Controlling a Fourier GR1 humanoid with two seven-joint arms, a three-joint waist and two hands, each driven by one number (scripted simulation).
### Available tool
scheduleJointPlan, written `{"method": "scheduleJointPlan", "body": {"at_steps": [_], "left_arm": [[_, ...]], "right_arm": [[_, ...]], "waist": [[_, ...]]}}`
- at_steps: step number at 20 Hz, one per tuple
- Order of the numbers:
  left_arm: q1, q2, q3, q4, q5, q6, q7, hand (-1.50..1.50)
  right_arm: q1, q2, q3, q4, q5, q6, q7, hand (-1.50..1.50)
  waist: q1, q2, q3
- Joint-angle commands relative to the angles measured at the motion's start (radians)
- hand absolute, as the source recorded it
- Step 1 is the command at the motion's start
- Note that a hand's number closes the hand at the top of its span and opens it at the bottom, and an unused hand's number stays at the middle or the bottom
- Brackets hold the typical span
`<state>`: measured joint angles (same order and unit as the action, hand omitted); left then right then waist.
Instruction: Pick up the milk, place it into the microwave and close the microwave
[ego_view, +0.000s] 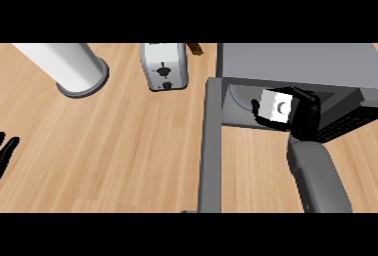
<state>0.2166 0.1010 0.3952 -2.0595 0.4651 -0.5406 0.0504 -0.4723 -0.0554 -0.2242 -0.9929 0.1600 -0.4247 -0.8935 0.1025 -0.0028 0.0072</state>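
A white milk carton (277, 106) with a grey mark on its face is held at the mouth of the grey microwave (295, 60), tilted a little. My right hand (305, 116) is curled round it from the right, with the thumb showing at the carton's left edge. The microwave's door (210, 150) stands open, swung out toward me as a long grey slab left of my right forearm. My left hand (7, 151) rests at the far left edge, fingers up and straight, well away from the carton.
A silver toaster (164, 66) stands left of the microwave. A white cylinder on a grey round base (74, 70) stands at the back left. A small brown object (196, 48) lies just right of the toaster. Bare wooden counter (111, 150) spreads between the left hand and the door.
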Motion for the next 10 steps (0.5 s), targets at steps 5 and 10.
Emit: {"method": "scheduleJointPlan", "body": {"at_steps": [5,10], "left_arm": [[-0.036,0.014,-0.02,-0.01,-0.044,0.007,0.01,-1.5],[-0.056,0.017,-0.037,0.012,-0.066,0.007,0.016,-1.5]], "right_arm": [[-0.11,-0.081,-0.042,0.143,0.139,-0.18,0.153,-1.5],[-0.099,-0.053,-0.053,0.127,0.168,-0.21,0.143,-1.5]], "waist": [[0.071,0.069,-0.011],[0.078,0.073,-0.01]]}}
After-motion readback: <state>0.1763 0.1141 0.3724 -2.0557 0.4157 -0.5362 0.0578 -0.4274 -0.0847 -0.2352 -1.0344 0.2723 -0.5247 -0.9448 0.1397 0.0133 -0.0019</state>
